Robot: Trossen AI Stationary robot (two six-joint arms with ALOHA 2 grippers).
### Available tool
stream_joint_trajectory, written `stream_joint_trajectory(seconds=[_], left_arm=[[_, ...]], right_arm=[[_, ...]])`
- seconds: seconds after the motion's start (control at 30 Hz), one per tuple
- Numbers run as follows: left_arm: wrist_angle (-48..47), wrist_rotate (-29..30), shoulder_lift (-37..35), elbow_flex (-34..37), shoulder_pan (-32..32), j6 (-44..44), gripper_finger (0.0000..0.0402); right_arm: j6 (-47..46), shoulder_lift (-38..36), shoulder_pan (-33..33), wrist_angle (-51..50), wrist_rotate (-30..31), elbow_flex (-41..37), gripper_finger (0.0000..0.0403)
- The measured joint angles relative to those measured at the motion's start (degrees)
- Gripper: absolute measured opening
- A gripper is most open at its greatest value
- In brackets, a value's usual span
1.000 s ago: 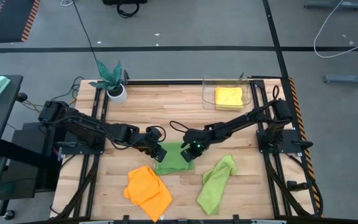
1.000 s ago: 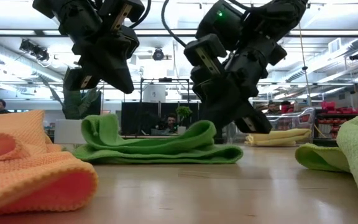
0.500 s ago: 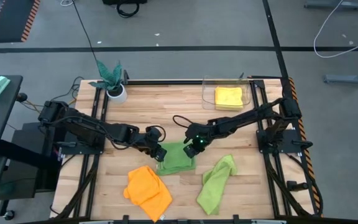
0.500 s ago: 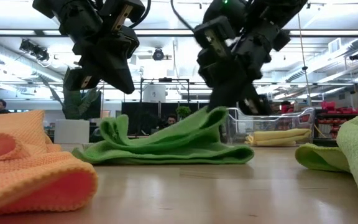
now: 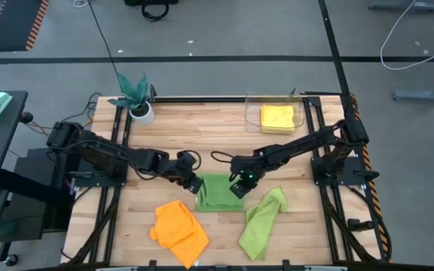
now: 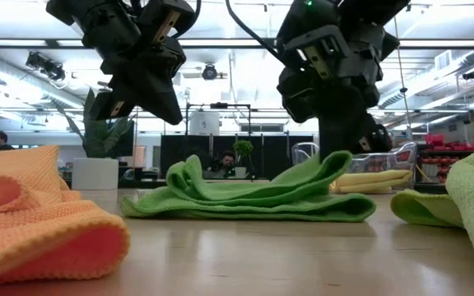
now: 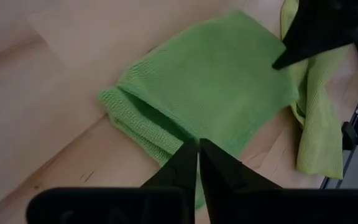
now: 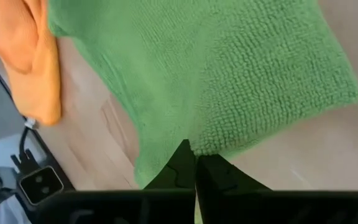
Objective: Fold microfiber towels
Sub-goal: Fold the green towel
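A lime green microfiber towel [image 5: 218, 193] lies folded in layers at the table's middle. My right gripper [image 5: 239, 189] is shut on its right end. My left gripper [image 5: 195, 185] hangs shut just above the towel's left end [image 6: 167, 115], clear of it. An orange towel [image 5: 179, 229] lies bunched at the near left. A second lime green towel [image 5: 262, 218] lies crumpled at the near right. A yellow towel [image 5: 277, 118] rests folded in a clear bin at the far right. My right gripper pinches the green towel's right end at a corner of its top layer [image 8: 205, 144] between its two fingers. The fingers slant down from above and from the table's right. That end [image 6: 333, 163] is raised a little; the rest of the towel lies on the table.
A teal plant in a white pot [image 5: 137, 99] stands at the far left. The clear bin [image 5: 252, 113] sits against the far edge. Bare wood [image 5: 202, 135] stretches between the plant and the bin.
My right gripper has risen and gone toward the table's right edge with the towel's end in its hold. The raised end has been drawn out to the right, and the whole green towel has slid a little that way and lies flatter.
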State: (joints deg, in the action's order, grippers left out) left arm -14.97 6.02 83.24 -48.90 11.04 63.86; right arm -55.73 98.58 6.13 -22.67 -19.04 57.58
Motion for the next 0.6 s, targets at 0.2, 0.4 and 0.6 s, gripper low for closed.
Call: stream_joint_trajectory(seconds=[0.2,0.4,0.6], left_arm=[[0.06,0.04,0.0,0.0,-0.51,0.02,0.0016],[0.09,0.24,0.0,-0.02,-1.02,-0.01,0.0006],[-0.03,0.35,0.0,-0.02,-1.3,-0.03,0.0031]], right_arm=[[-0.94,1.95,1.85,-0.33,-0.59,-0.02,0.0006],[-1.58,2.26,3.51,-0.65,-0.58,-0.13,0.0012],[-1.76,2.26,4.2,-3.03,-0.17,-0.15,0.0022]])
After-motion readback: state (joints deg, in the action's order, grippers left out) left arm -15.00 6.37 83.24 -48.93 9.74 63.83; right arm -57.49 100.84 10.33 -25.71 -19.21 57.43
